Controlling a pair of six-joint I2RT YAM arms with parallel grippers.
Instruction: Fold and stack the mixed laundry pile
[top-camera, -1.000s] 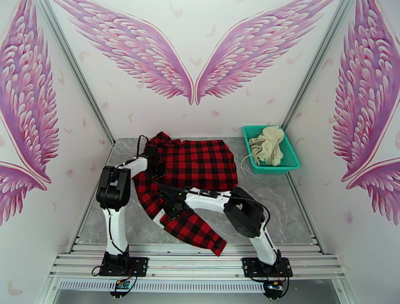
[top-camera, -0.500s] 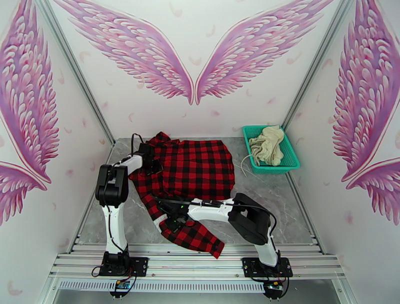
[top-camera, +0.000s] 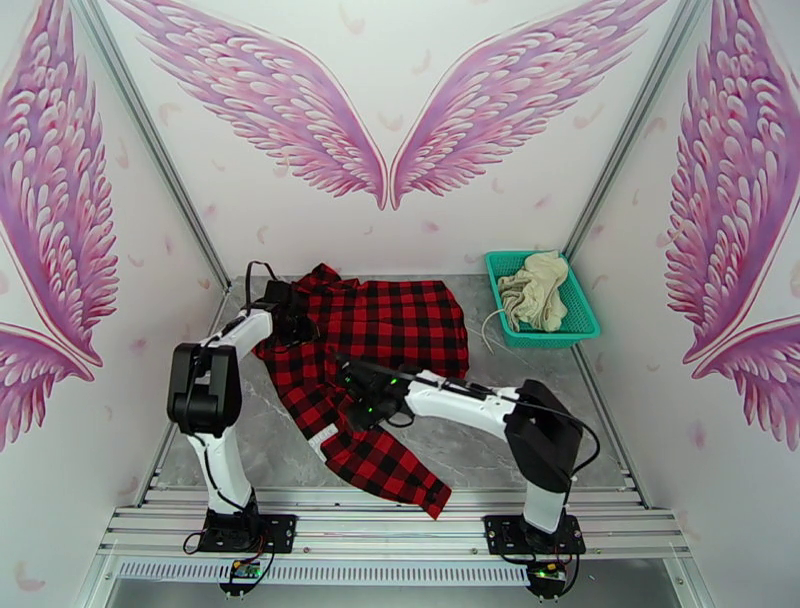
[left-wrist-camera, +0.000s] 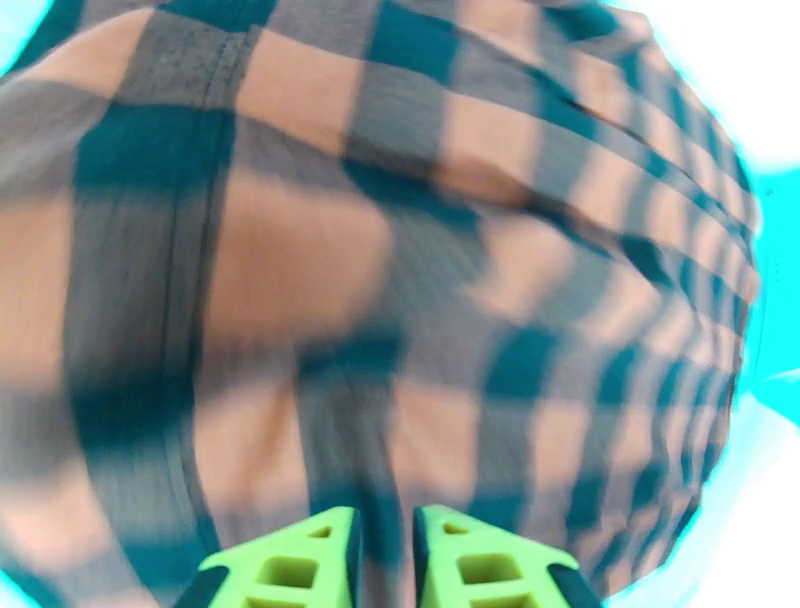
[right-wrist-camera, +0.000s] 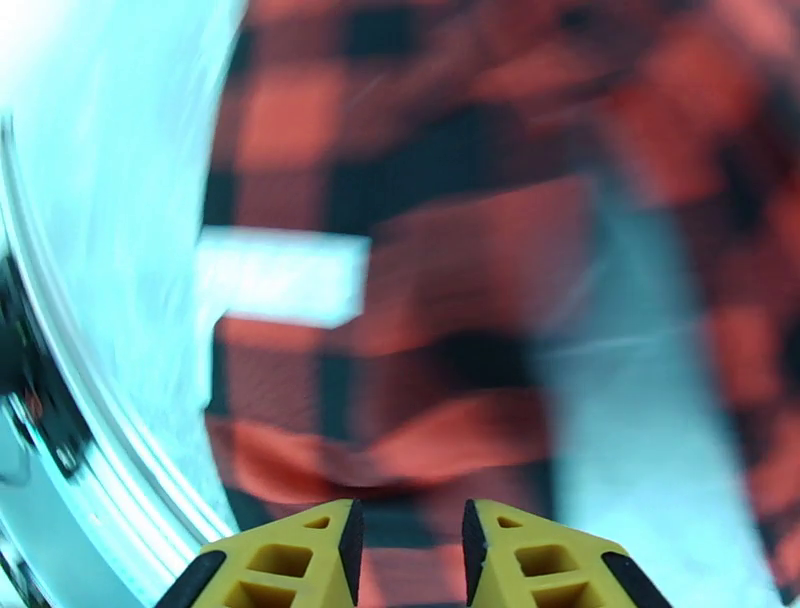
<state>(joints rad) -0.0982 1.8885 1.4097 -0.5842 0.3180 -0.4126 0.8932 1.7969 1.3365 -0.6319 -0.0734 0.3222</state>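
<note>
The shirt (top-camera: 400, 325) lies spread on the table (top-camera: 560, 410) for folding: left gripper (top-camera: 293, 320) at its left edge, jaws narrow, grip unclear; right gripper (top-camera: 352, 385), jaws slightly parted, over the trailing sleeve; the cream garment (top-camera: 535, 288) waits in the basket (top-camera: 592, 326).

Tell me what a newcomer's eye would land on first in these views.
First, the red-and-black shirt sprawled across the middle of the table, one sleeve trailing toward the near edge, with the left gripper and right gripper close over it. Next, the teal basket in the far right corner holding a cream cloth, and the pink wings on the walls.
</note>
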